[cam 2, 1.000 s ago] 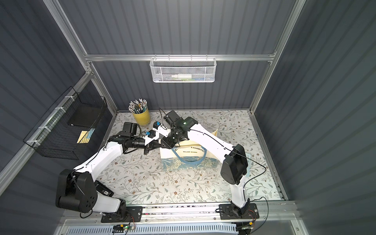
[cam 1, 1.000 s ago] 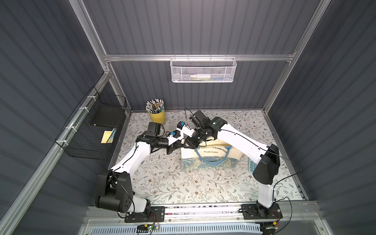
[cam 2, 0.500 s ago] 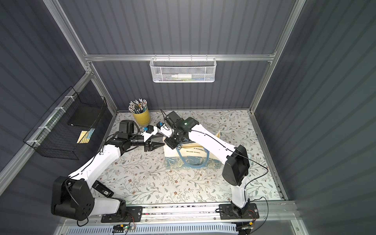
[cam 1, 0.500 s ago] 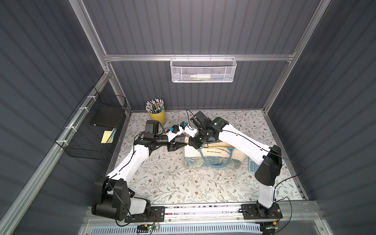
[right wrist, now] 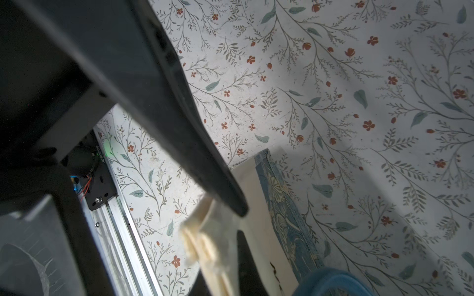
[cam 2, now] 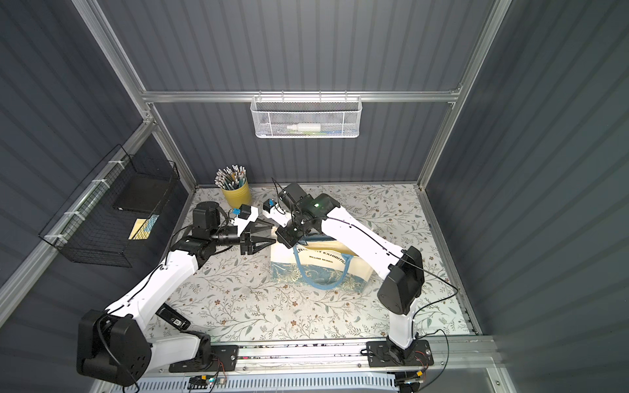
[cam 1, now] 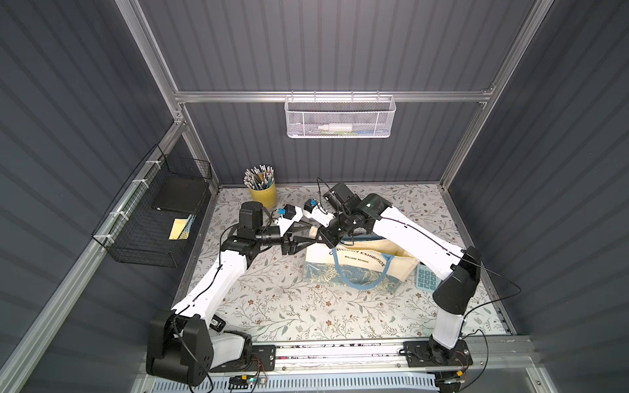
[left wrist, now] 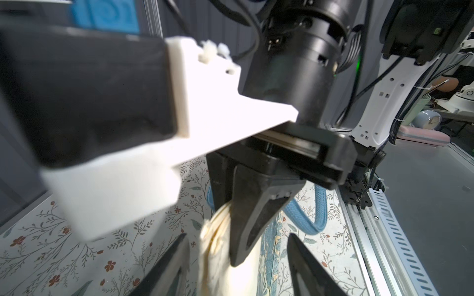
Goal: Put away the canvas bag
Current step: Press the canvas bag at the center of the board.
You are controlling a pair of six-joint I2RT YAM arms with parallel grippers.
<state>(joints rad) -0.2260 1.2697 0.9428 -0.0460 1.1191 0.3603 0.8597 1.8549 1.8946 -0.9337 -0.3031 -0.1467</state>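
The canvas bag (cam 1: 360, 262) (cam 2: 323, 262) stands mid-table, cream with black lettering, a blue floral bottom band and a light-blue handle (cam 1: 360, 287) hanging down its front. My right gripper (cam 1: 328, 238) (cam 2: 286, 238) is shut on the bag's bunched top-left corner; in the right wrist view the gripper (right wrist: 238, 225) pinches folded cream fabric (right wrist: 205, 238). My left gripper (cam 1: 313, 233) (cam 2: 272, 233) is open just left of that corner. In the left wrist view its fingers (left wrist: 174, 264) straddle the cream fabric (left wrist: 218, 256) without touching it.
A yellow pencil cup (cam 1: 262, 194) stands at the back left. A black wire basket (cam 1: 153, 217) hangs on the left wall and a white mesh basket (cam 1: 340, 117) on the back wall. A teal calculator (cam 1: 427, 277) lies right of the bag, under my right arm.
My left gripper has opened, let go of the bag's corner and moved up. My right gripper has closed on that corner and now holds it.
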